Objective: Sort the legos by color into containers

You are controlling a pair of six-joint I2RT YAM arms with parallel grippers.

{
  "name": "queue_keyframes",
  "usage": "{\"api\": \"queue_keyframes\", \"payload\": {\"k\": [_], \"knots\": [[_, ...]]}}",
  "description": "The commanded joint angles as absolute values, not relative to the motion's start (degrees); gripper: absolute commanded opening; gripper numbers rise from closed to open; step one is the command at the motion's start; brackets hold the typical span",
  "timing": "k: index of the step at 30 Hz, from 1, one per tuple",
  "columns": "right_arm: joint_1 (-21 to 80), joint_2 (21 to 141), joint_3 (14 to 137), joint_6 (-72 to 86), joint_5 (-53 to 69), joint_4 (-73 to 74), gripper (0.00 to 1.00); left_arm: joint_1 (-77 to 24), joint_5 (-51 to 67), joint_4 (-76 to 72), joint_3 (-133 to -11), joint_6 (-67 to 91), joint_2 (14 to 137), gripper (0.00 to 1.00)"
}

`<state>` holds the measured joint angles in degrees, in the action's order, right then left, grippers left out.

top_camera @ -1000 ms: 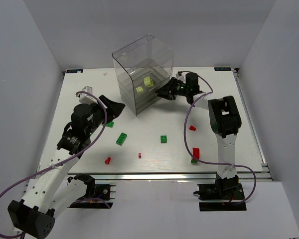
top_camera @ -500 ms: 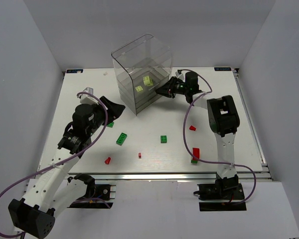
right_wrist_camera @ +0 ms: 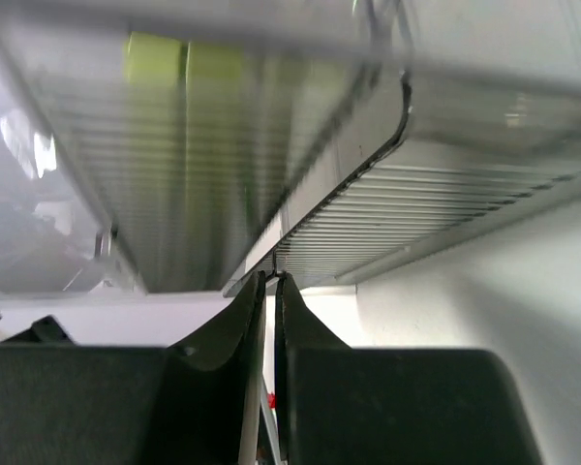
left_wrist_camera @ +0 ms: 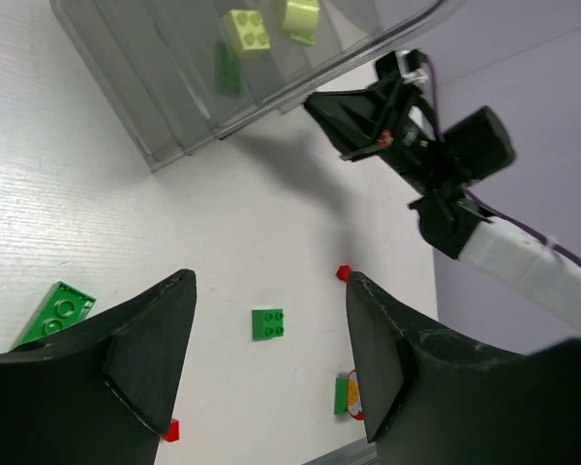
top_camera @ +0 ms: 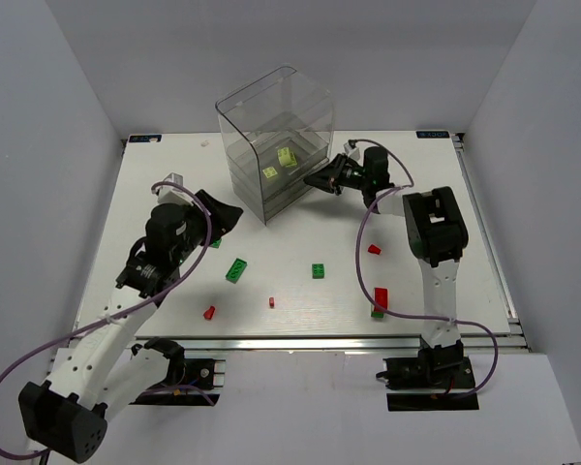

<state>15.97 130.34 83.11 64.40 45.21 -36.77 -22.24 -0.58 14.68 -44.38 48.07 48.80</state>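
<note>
The containers (top_camera: 271, 116) are clear stacked drawers under a tall hood at the back, holding two pale yellow-green legos (top_camera: 271, 173) (left_wrist_camera: 249, 27). My right gripper (top_camera: 320, 181) (right_wrist_camera: 271, 278) is at the unit's right front corner, its jaws shut on the thin lip of a drawer (right_wrist_camera: 445, 116). My left gripper (top_camera: 225, 217) (left_wrist_camera: 271, 358) hangs open and empty above the table's left middle. Below it lie a green 2x2 brick (left_wrist_camera: 267, 324) (top_camera: 318, 270), a green plate (top_camera: 236, 270) (left_wrist_camera: 58, 310) and a small red piece (top_camera: 209, 312).
More bricks lie loose: a tiny red one (top_camera: 271, 302), a red one (top_camera: 374, 249) by the right arm, a red and green pair (top_camera: 379, 302) near the front edge, a small green one (top_camera: 214, 242) under the left gripper. White walls enclose the table.
My right gripper has closed from open to shut at the drawer's edge, shifting slightly right. The left arm has barely moved and stays open.
</note>
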Motion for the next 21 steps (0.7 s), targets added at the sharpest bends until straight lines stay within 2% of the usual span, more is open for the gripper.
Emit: {"api": "queue_keyframes", "payload": {"k": [1,7,13,15,16,17,21], "knots": [[14.2,126.5,77.0,63.0,46.2,-41.3,0.0,-22.4,-0.1,15.9,-44.8,46.9,52.3,0.73],[12.0,121.1,68.5,62.7,47.6,-43.3,0.0,-22.9,5.6,17.8,-46.2,43.2,58.9,0.77],[10.9,118.9,65.0,60.7,48.9,-41.9,0.0,-22.9,8.1,22.9,-49.1,37.4,65.1,0.8],[10.6,118.6,64.7,59.8,49.0,-41.3,0.09,-22.9,8.6,25.3,-50.1,34.9,68.2,0.82],[10.6,118.7,64.9,59.3,49.7,-41.1,0.15,-22.9,9.0,26.1,-51.1,33.9,69.3,0.83],[10.6,119.1,65.4,58.9,50.2,-40.2,0.28,-22.9,8.7,27.0,-51.6,33.0,70.4,0.84],[10.6,119.3,67.8,56.3,52.6,-37.7,0.49,-22.9,5.5,31.2,-54.1,28.5,76.5,0.84]]}}
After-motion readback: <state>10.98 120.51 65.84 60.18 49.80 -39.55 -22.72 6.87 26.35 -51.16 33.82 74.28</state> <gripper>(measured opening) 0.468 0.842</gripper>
